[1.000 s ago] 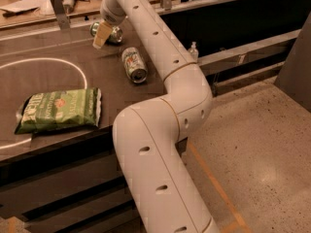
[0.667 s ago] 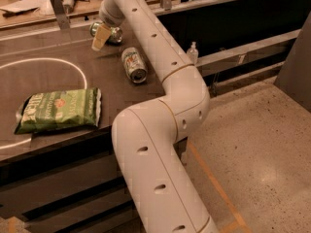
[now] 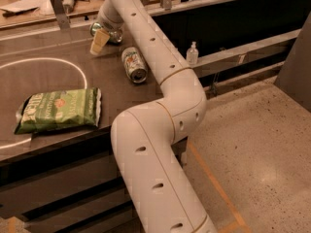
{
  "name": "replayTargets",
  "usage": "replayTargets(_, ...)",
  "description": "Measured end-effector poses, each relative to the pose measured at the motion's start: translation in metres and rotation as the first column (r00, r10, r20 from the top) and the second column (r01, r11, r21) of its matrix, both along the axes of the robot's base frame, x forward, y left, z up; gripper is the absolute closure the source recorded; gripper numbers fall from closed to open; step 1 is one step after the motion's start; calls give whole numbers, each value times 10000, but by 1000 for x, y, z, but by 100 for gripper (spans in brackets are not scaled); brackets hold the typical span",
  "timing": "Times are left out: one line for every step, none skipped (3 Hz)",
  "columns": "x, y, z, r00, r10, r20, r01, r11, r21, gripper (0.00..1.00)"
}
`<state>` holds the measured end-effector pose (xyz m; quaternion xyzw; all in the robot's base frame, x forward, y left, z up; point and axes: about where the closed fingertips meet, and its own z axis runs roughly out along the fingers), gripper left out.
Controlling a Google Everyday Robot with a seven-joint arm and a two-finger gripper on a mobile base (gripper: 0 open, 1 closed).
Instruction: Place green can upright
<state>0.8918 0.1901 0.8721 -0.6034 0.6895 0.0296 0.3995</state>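
Observation:
The green can (image 3: pixel 95 28) is at the far side of the dark table (image 3: pixel 58 67), mostly hidden behind my wrist. Only a green and silver bit of it shows, so I cannot tell whether it is upright or lying down. My gripper (image 3: pixel 100 39) is right at the can, reaching down from the long white arm (image 3: pixel 146 42). I cannot tell whether it touches the can.
A paler silver-white can (image 3: pixel 134 65) lies on its side just right of the gripper. A flat green chip bag (image 3: pixel 60 109) lies near the table's front edge. A white circle (image 3: pixel 43 62) is marked on the table. A small clear bottle (image 3: pixel 192 54) stands on the ledge at right.

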Motion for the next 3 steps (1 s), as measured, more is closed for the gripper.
replayTargets(-1, 3, -3, 10000, 78, -42, -77, 10000, 26, 0)
replayTargets(-1, 6, -4, 9998, 187, -73, -186, 9996, 207, 0)
replayTargets(-3, 13, 1, 9992, 386, -101, -376, 9956, 859, 0)
